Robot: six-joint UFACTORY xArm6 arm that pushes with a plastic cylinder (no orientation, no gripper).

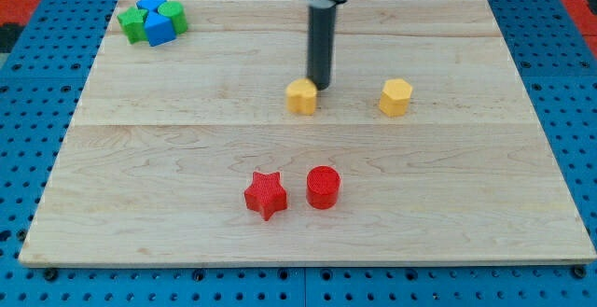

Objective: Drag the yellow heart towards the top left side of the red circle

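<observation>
The yellow heart point(301, 96) lies near the middle of the wooden board, above the red circle point(323, 187). My tip point(320, 88) stands right at the heart's upper right edge, touching or nearly touching it. The red circle sits lower on the board, with a red star point(265, 194) just to its left. The heart is about a hand's width above the circle, slightly to its left.
A yellow hexagon block point(395, 97) lies to the right of my tip. A cluster of green and blue blocks point(152, 20) sits in the board's top left corner. The board point(140, 176) rests on a blue pegboard surface.
</observation>
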